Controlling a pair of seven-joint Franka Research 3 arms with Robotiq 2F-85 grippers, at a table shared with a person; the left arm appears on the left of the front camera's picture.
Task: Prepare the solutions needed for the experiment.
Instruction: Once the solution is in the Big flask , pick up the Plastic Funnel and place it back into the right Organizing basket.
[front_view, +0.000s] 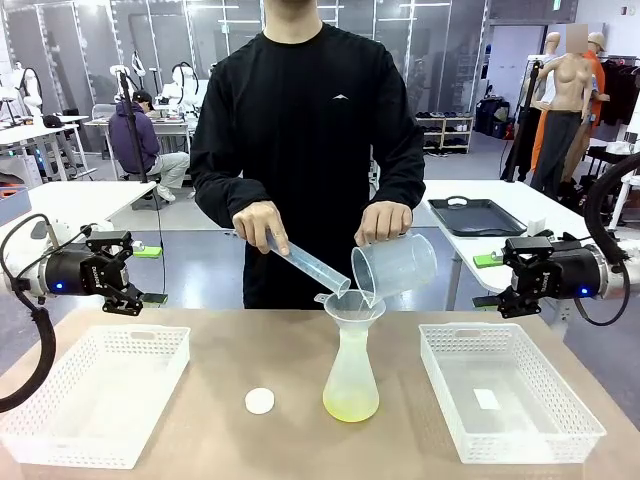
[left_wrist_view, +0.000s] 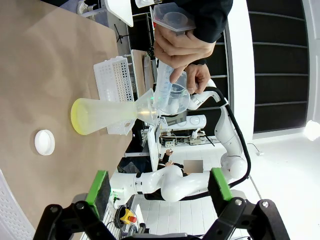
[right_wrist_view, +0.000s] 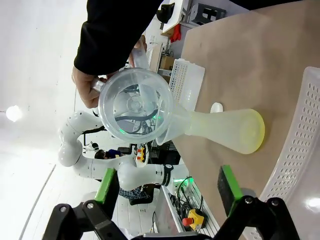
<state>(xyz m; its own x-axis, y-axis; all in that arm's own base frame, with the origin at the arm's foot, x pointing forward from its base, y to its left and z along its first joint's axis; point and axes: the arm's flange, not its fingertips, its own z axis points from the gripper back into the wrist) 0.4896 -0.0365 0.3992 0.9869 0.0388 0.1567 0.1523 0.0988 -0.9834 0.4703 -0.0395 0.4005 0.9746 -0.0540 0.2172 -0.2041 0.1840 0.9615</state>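
Pale yellow solution (front_view: 351, 406) pools in an upright flask (front_view: 351, 362) at the middle of the bench (front_view: 230, 345), under a funnel (front_view: 354, 303) that a person (front_view: 305, 120) pours into. The left gripper (front_view: 138, 300) and right gripper (front_view: 507, 300) hang spread wide and empty on either side; the right looks slightly nearer.

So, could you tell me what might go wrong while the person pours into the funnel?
1. A beaker and a measuring cylinder are tipped into one funnel together, so it may overflow onto the table.
2. Nothing steadies the flask; a knock from either vessel could topple it and spill the yellow-green solution.
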